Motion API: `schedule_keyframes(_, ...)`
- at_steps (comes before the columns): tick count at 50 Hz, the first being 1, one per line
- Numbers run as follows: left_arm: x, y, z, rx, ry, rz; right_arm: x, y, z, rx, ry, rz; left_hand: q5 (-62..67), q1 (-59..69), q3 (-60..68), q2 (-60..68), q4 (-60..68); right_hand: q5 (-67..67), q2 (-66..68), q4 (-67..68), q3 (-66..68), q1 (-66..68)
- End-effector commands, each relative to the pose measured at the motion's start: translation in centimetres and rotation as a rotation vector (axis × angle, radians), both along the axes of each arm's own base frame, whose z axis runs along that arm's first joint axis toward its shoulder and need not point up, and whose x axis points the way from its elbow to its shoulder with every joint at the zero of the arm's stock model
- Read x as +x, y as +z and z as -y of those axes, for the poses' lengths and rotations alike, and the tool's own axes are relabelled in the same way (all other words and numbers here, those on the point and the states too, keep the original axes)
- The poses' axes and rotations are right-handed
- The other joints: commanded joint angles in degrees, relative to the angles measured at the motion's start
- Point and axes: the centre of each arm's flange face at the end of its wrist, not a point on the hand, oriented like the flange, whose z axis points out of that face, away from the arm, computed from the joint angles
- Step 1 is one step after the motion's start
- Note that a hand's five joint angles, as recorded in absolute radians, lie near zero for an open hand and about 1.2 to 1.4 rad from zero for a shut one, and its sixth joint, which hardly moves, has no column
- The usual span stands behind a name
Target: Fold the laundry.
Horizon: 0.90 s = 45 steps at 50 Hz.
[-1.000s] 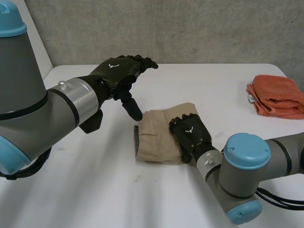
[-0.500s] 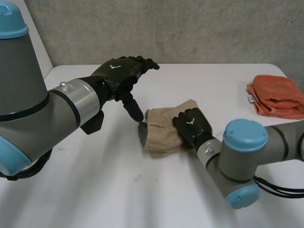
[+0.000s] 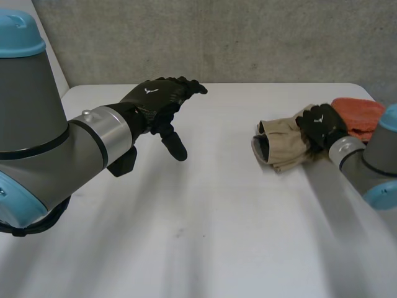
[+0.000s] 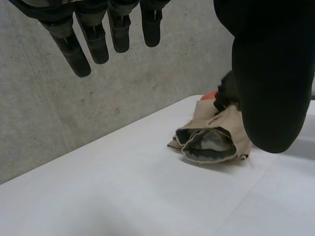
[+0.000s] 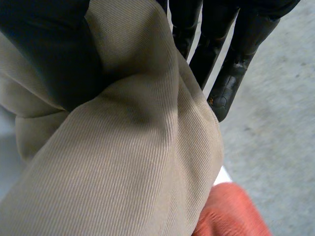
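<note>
A folded beige garment (image 3: 279, 144) is at the right side of the white table (image 3: 211, 223), its open folded end facing left. My right hand (image 3: 322, 124) is shut on its right part, and in the right wrist view the cloth (image 5: 123, 162) is pinched between the thumb (image 5: 44, 54) and the fingers (image 5: 221, 69). My left hand (image 3: 158, 99) hovers open above the table's left middle, well away from the garment. In the left wrist view its straight fingers (image 4: 93, 39) hang down at the top left, with the beige garment (image 4: 211, 140) and the right hand (image 4: 226, 91) on it off to the right.
A folded orange cloth (image 3: 366, 112) lies at the table's far right edge, just behind my right hand, and it peeks out under the beige fold (image 5: 229, 211). A grey concrete wall (image 3: 248, 37) backs the table.
My right hand closed on the beige garment at the table's middle and carried it right and back, next to the orange cloth. The left hand stayed almost still.
</note>
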Motion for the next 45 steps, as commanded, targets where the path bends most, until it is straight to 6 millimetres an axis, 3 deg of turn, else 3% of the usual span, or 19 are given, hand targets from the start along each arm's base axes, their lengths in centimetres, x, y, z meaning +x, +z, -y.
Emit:
schedule_keyframes(1,-0.1,-0.5,0.3,0.004,0.006,0.004,-0.7,4.7,5.4,-0.215,-0.019,0.043,-0.24,1.73,0.58,0.99,1.13,22.08,13.38,13.01,16.98,28.81)
schedule_keyframes(5,0.0,-0.5,0.5,0.003,0.015,0.004,-2.3,9.5,9.0,-0.385,-0.059,0.101,-0.24,1.73,0.58,0.99,1.13,22.08,13.38,13.01,16.98,28.81)
schedule_keyframes(9,0.1,-0.5,0.6,0.001,0.020,0.004,-4.3,12.1,11.0,-0.473,-0.092,0.160,-0.24,1.73,0.58,0.99,1.13,22.08,13.38,13.01,16.98,28.81)
schedule_keyframes(12,0.1,-0.5,0.6,0.009,0.024,-0.005,-5.9,12.7,11.8,-0.488,-0.107,0.177,-0.24,1.73,0.58,0.99,1.13,22.08,13.38,13.01,16.98,28.81)
schedule_keyframes(14,0.1,-0.5,0.6,0.017,0.025,-0.013,-8.2,12.6,12.6,-0.482,-0.137,0.180,-0.24,1.73,0.58,0.99,1.13,22.08,13.38,13.01,16.98,28.81)
schedule_keyframes(17,0.1,-0.5,0.7,0.025,0.029,-0.023,-10.3,11.2,13.2,-0.440,-0.144,0.168,-0.24,1.73,0.58,0.99,1.13,22.08,13.38,13.01,16.98,28.81)
schedule_keyframes(20,0.1,-0.6,0.7,0.025,0.030,-0.026,-10.7,10.0,13.3,-0.402,-0.116,0.160,-0.07,1.90,0.75,1.15,1.30,22.08,13.38,13.01,16.98,28.81)
schedule_keyframes(23,0.1,-0.6,0.7,0.025,0.028,-0.026,-11.0,7.4,13.3,-0.334,-0.070,0.152,-0.07,1.90,0.75,1.15,1.30,22.08,13.38,13.01,16.98,28.81)
schedule_keyframes(28,0.0,-1.0,0.8,0.029,0.028,-0.024,-14.8,3.0,13.4,-0.221,-0.076,0.141,0.10,2.07,0.92,1.32,1.46,22.08,13.38,13.01,16.98,28.81)
schedule_keyframes(32,0.0,-1.1,0.8,0.032,0.030,-0.022,-16.3,0.2,13.1,-0.161,-0.077,0.138,-0.07,1.90,0.75,1.15,1.30,22.08,13.38,13.01,16.98,28.81)
schedule_keyframes(40,0.0,-1.4,0.9,0.043,0.031,-0.024,-18.4,-1.2,12.5,-0.135,-0.120,0.100,0.10,2.07,0.92,1.32,1.46,18.79,10.09,9.72,13.69,25.52)
schedule_keyframes(41,0.0,-1.4,0.9,0.043,0.031,-0.024,-18.6,-1.0,12.5,-0.133,-0.125,0.100,0.10,2.07,0.92,1.32,1.46,14.95,6.25,5.87,9.84,21.67)
schedule_keyframes(43,0.0,-1.4,0.9,0.043,0.031,-0.024,-19.0,0.0,12.1,-0.134,-0.140,0.101,0.10,2.07,0.92,1.32,1.46,-15.39,-24.09,-24.46,-20.50,-8.67)
schedule_keyframes(45,0.0,-1.4,0.9,0.043,0.031,-0.024,-18.8,0.9,11.8,-0.128,-0.144,0.107,0.10,2.07,0.92,1.32,1.46,-36.80,-45.50,-45.87,-41.90,-30.07)
